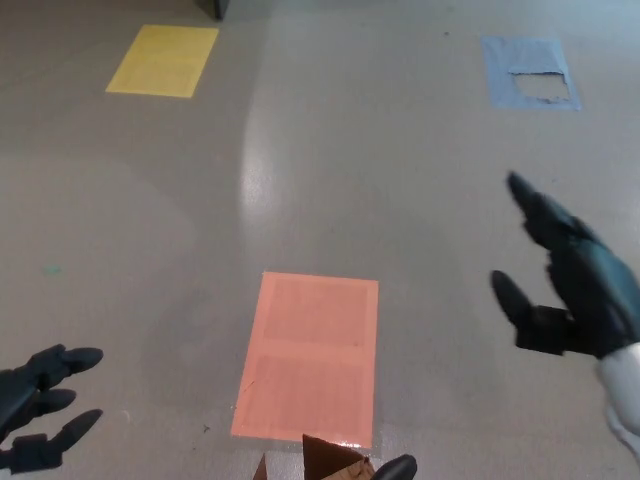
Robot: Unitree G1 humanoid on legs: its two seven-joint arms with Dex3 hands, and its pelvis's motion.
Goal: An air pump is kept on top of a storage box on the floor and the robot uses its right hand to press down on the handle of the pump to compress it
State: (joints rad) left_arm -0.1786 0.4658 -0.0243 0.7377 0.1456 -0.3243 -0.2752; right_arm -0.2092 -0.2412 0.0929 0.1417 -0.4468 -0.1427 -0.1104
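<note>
Head view, looking down at the grey floor (400, 200).

Right hand (570, 290): in the air at about 3 o'clock in the frame, near the right edge. Fingers spread wide and pointing toward 11 o'clock, thumb splayed out toward 9 o'clock. Holding nothing, touching nothing. A bit of silver wrist (622, 395) shows below it at the frame edge.

Left hand (40, 405): at about 8 o'clock, low left corner, partly cut by the frame. Fingers apart, pointing toward 3 o'clock, empty.

Air pump: only a small black rounded part (397, 467) shows at the bottom edge, about 6 o'clock; I take it for the pump handle, but too little is visible to be sure. Just left of it, a brown angular piece (330, 458) also shows at the bottom edge, likely part of the storage box; most of it lies outside the frame. The right hand is well apart from both, up and to the right.

Floor markings: orange rectangle (308, 358) at about 6 o'clock, just above the brown piece. Yellow rectangle (163, 61) at 11 o'clock. Blue rectangle (530, 72) at 1 o'clock, with a torn patch in it. A dark object (210, 8) is cut off by the top edge, at about 11 o'clock.
</note>
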